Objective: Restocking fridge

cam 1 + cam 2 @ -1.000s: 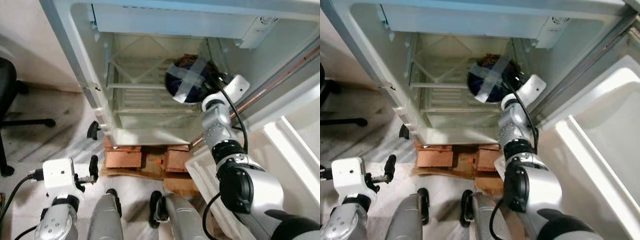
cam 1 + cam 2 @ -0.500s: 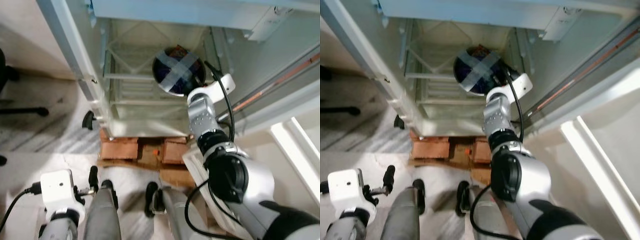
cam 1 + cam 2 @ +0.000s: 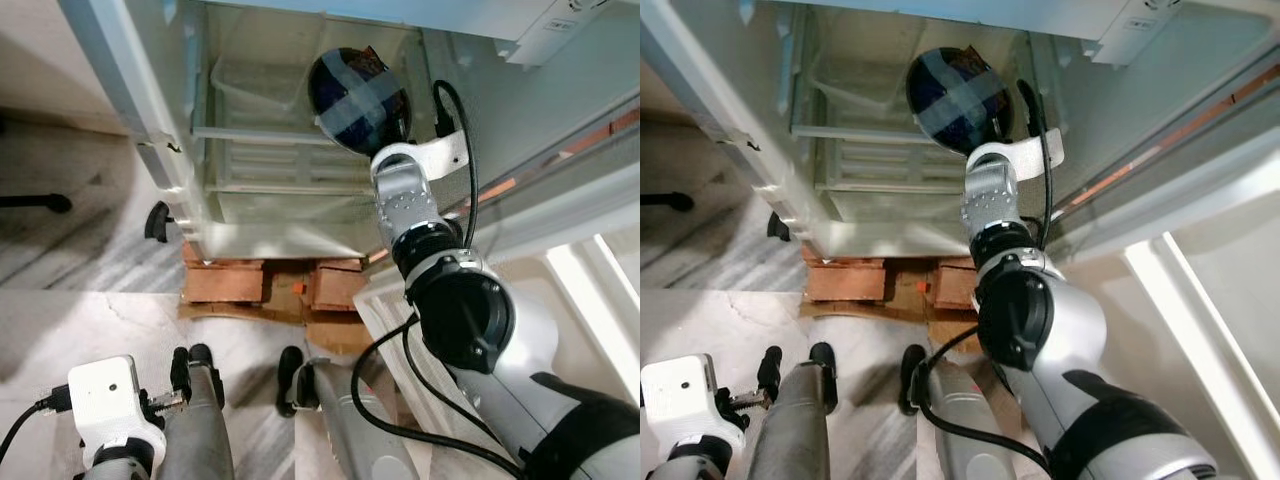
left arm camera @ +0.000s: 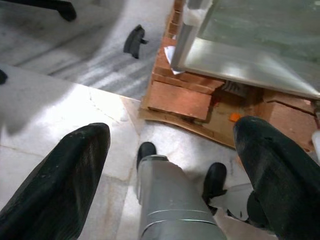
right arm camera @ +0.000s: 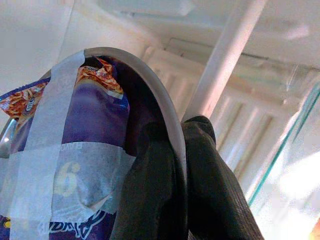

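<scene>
**Taped bowl held inside the open fridge**

The right gripper [image 5: 177,165] is clenched on the rim of a metal bowl [image 3: 357,85], one black finger inside the rim and the other outside it. The bowl, stuffed with a purple packet [image 5: 85,130] and crossed with pale tape [image 5: 47,165], is held within the fridge [image 3: 300,230], beside a white shelf rail [image 5: 225,55]. The left gripper [image 4: 172,165] is held low with its jaws released and wide apart; the marble floor [image 4: 55,110] and bricks [image 4: 182,97] are seen beyond them.
</scene>
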You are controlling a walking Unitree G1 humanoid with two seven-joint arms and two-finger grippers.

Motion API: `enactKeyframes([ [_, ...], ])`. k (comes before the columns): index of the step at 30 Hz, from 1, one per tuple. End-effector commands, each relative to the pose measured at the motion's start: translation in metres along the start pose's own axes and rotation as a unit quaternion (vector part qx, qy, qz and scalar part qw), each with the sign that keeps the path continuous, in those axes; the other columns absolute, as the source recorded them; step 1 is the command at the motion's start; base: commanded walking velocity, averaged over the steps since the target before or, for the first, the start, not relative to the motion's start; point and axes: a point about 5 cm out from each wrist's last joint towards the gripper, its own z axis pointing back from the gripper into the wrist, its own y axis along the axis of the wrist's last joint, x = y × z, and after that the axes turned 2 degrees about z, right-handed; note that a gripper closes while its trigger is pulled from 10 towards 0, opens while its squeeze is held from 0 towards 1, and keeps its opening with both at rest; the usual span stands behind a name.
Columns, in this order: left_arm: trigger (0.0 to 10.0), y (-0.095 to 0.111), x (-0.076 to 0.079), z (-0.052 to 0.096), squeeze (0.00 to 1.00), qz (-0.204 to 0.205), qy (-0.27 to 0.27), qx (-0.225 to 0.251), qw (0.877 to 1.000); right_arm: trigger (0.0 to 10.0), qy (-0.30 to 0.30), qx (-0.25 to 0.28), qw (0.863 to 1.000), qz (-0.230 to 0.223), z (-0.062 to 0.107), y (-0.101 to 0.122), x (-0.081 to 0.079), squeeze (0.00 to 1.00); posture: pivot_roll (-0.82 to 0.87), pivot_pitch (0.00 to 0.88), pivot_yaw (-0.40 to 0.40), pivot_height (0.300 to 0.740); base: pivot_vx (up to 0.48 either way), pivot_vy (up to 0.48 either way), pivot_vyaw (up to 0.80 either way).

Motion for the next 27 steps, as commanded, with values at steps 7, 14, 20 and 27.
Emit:
enactKeyframes([
  [7,10.0,-0.005,0.001,-0.004,0.0,0.005,0.009,-0.013,1.0,10.0,0.04,-0.021,0.999,0.019,0.002,-0.008,-0.011,1.0,0.3,0.441,-0.224,0.74,0.0,0.0,0.0],
  [14,10.0,-0.001,0.002,-0.018,0.0,0.004,0.008,-0.003,1.0,10.0,0.071,-0.019,0.997,0.034,-0.001,0.0,-0.013,1.0,0.28,0.401,-0.221,0.74,0.0,0.0,0.0],
  [20,10.0,0.005,0.007,-0.036,0.0,0.004,-0.003,0.017,1.0,10.0,0.104,-0.002,0.993,0.061,-0.004,0.018,-0.02,1.0,0.27,0.351,-0.216,0.74,0.0,0.0,0.0],
  [27,10.0,0.013,0.012,-0.056,0.0,0.005,-0.01,0.036,0.999,10.0,0.13,0.0,0.987,0.093,-0.007,0.032,-0.018,1.0,0.26,0.29,-0.207,0.74,0.0,0.0,0.0],
])
